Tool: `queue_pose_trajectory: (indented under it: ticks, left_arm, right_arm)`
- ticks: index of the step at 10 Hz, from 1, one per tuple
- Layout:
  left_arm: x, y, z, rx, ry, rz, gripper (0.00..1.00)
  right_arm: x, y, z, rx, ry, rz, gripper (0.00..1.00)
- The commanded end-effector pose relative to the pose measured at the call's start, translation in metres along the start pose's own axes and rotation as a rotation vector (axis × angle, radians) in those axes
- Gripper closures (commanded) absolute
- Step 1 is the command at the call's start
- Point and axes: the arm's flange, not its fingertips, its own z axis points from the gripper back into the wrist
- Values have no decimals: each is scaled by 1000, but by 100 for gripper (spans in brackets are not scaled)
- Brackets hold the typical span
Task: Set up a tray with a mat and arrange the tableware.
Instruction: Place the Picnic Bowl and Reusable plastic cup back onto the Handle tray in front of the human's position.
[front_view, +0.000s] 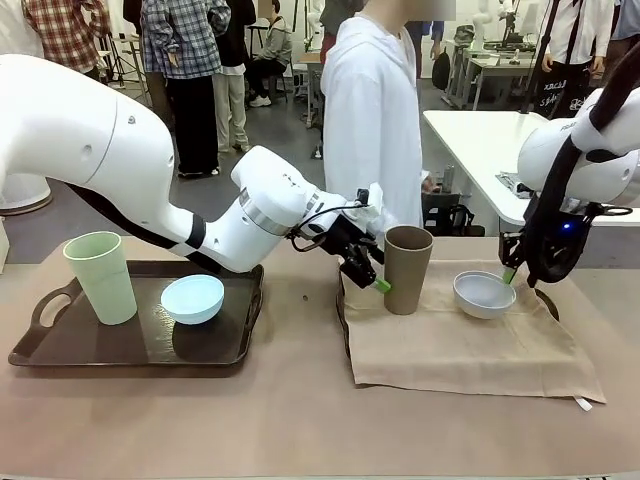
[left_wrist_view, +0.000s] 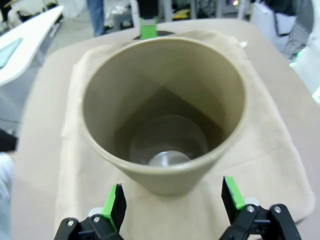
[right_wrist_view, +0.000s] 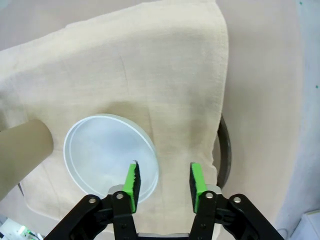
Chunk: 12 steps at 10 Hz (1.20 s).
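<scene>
Mat (front_view: 470, 345) over tray (front_view: 344, 318) on tan table (front_view: 300, 420), both jaws wide, people (front_view: 195, 70) behind.

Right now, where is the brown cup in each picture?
Front view: brown cup stands right of centre, on the beige mat.
Left wrist view: brown cup in the middle, seen from above.
Right wrist view: brown cup at the left edge, beside the whitish-blue bowl.
Shared landmark: the beige mat.
</scene>
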Motion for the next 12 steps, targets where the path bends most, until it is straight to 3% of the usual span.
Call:
queue_pose_trajectory:
  ticks: [1, 2, 5, 10, 12]
  left_arm:
    - [5, -23, 31, -121, 58, 42, 0]
    - [13, -36, 50, -141, 89, 43, 0]
    - [41, -71, 117, -9, 222, 214, 0]
    - [103, -116, 189, 399, 562, 754, 0]
    - [126, -129, 200, 423, 575, 887, 0]
  right_arm:
    - [-10, -9, 11, 22, -11, 9, 0]
    - [-14, -13, 23, 23, -14, 18, 14]
    - [-35, -12, 63, -4, -60, 71, 14]
    - [-89, 3, 132, -52, -98, 147, 14]
    - [-96, 8, 148, -76, -98, 139, 14]
